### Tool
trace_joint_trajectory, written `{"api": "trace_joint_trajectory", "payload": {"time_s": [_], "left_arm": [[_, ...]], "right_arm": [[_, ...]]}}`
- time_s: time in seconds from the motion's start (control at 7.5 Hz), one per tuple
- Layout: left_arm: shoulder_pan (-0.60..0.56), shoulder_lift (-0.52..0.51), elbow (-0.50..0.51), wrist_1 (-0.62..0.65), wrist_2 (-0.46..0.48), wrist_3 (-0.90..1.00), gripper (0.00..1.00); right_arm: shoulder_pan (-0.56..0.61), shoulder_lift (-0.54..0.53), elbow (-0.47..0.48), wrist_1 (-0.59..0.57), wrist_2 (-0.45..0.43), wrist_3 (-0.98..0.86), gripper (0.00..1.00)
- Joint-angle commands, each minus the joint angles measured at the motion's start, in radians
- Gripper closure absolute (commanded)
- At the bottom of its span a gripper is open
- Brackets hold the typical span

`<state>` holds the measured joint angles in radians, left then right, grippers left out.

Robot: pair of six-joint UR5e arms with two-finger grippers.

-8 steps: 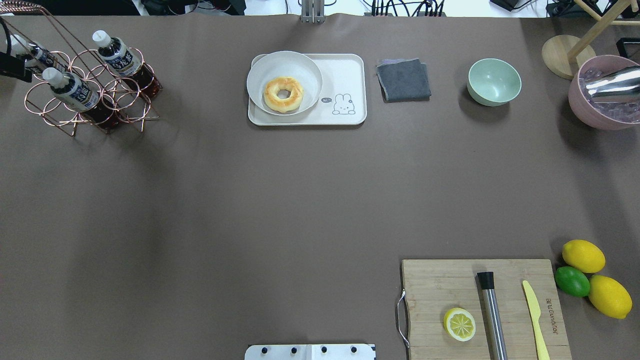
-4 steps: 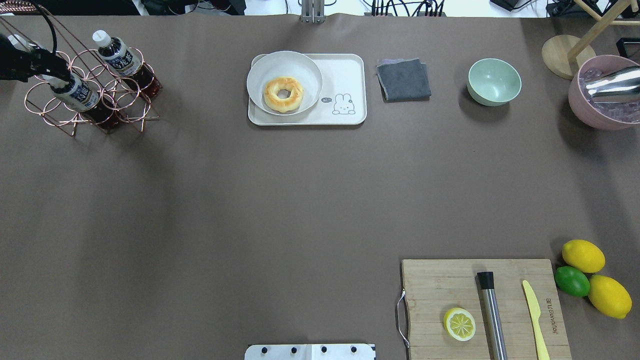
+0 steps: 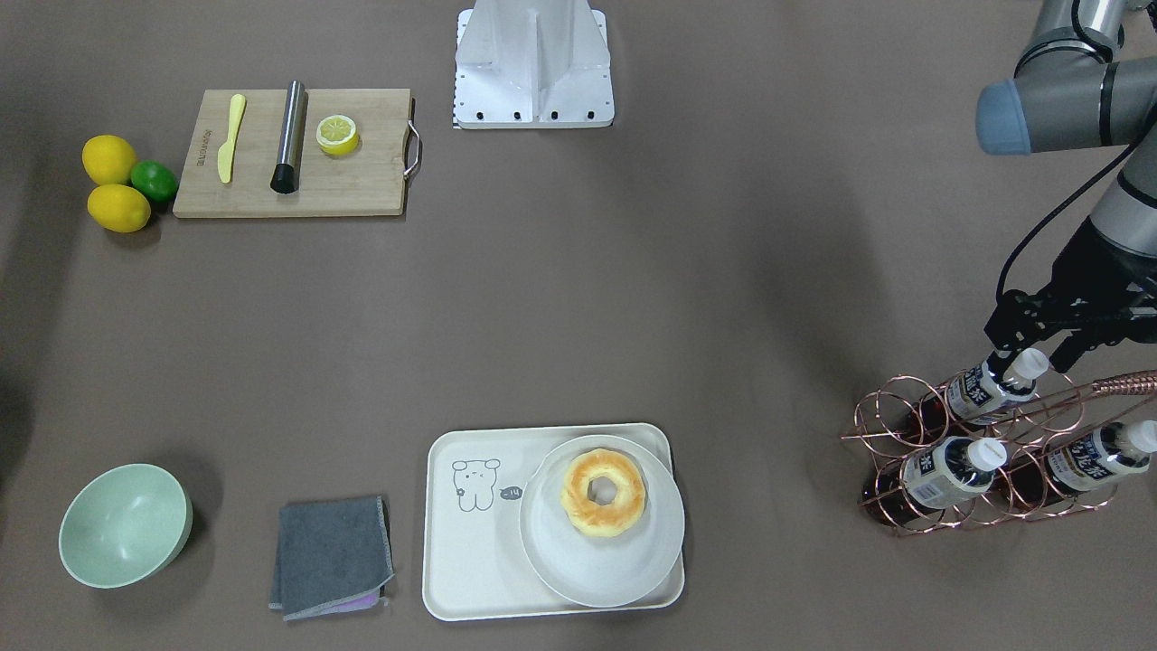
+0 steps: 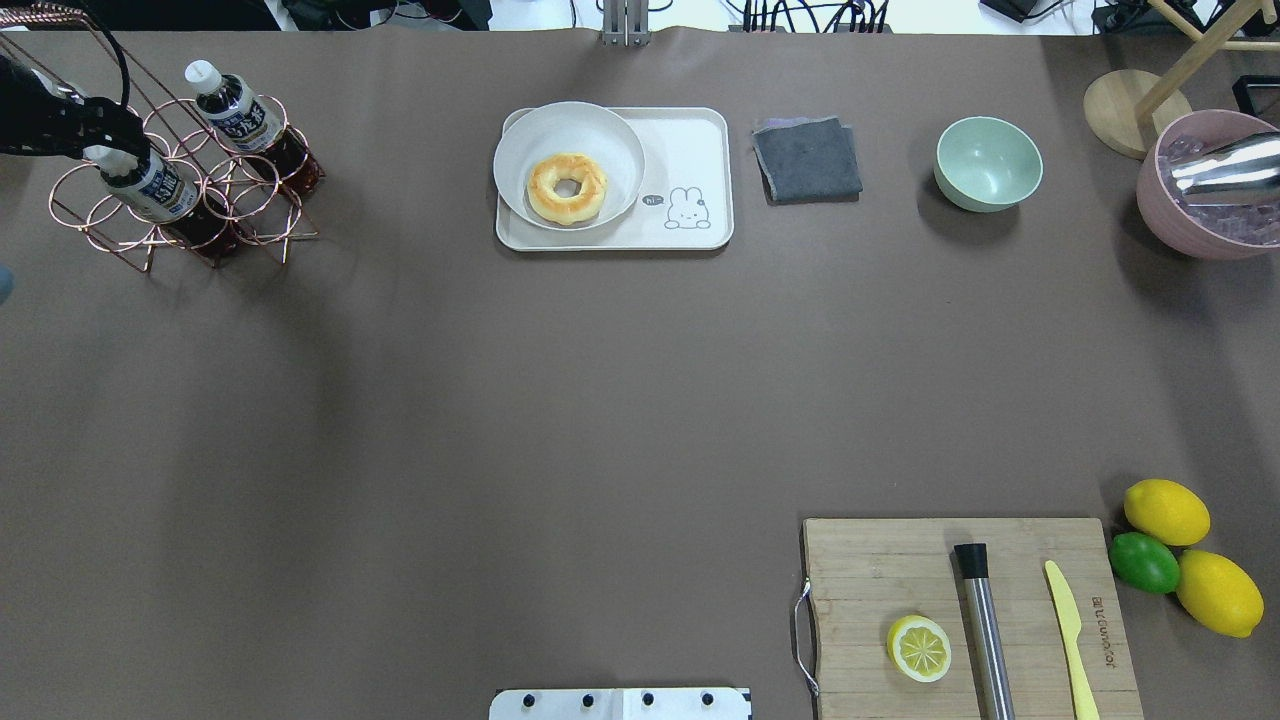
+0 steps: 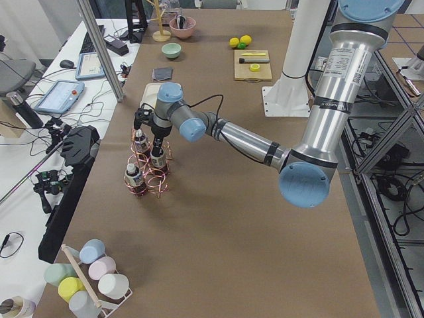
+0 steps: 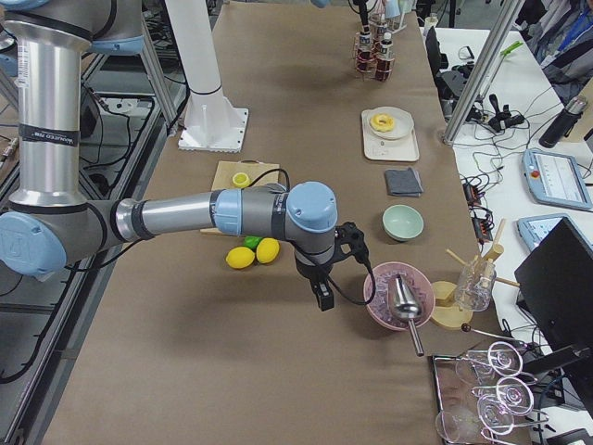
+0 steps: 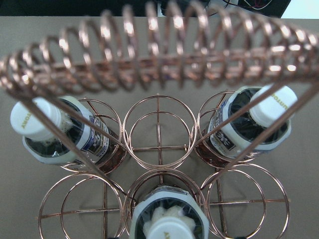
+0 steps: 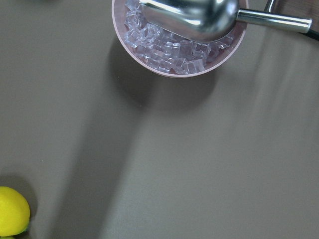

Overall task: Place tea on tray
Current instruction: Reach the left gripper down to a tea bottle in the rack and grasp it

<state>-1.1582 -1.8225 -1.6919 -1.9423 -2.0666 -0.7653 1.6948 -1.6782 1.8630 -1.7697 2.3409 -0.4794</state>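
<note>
The left gripper (image 3: 1030,351) hung over the copper wire rack (image 3: 1121,383) at the table's far edge on the robot's left. Its jaws stood apart on either side of the white cap of the tea (image 3: 978,391). Contact with the cap could not be confirmed. The tea stood upright in a ring of the rack, well apart from the tray (image 3: 470,565).

The right gripper (image 6: 323,300) hung above bare table beside the pink bowl (image 4: 1168,230). Its jaws were apart.

The table was covered by a plain brown sheet (image 3: 578,298), lying flat. Benches with tablets and cables ran along the operators' side.

Count of items:
- Bottles: three, all in the rack, namely the tea, a second bottle (image 3: 945,472) and a third bottle (image 3: 1089,458).
- One tray, bearing one round plate (image 3: 597,571) with one doughnut (image 3: 578,495) on it.
- One grey cloth (image 3: 330,556), just beside the tray.
- Bowls: two, namely one green bowl (image 3: 122,524) and the pink bowl, which held ice cubes (image 8: 164,50) and one metal scoop (image 8: 194,15).
- One cutting board (image 3: 362,185), carrying one lemon half (image 3: 337,134), one steel cylinder (image 3: 289,136) and one yellow knife (image 3: 231,136).
- Whole lemons: two (image 3: 108,158) (image 3: 117,207), with one lime (image 3: 155,180) touching them, beside the board.
</note>
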Motion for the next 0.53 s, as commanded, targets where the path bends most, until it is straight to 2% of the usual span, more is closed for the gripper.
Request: {"api": "trace_joint_trajectory", "payload": {"time_s": [0.0, 0.13, 0.27, 0.4], "left_arm": [[0.0, -0.001, 0.005, -0.004, 0.0, -0.002, 0.65], [0.0, 0.002, 0.0, -0.003, 0.0, -0.012, 0.95], [0.0, 0.002, -0.003, -0.003, 0.002, -0.012, 1.0], [-0.001, 0.005, -0.011, 0.0, 0.0, -0.006, 1.0]], "right_arm": [[0.005, -0.006, 0.001, 0.015, 0.002, 0.001, 0.0], [0.005, -0.008, 0.004, 0.015, 0.009, 0.001, 0.0], [0.008, -0.008, 0.005, 0.015, 0.014, 0.001, 0.0], [0.009, -0.008, 0.007, 0.015, 0.014, 0.001, 0.0]]}}
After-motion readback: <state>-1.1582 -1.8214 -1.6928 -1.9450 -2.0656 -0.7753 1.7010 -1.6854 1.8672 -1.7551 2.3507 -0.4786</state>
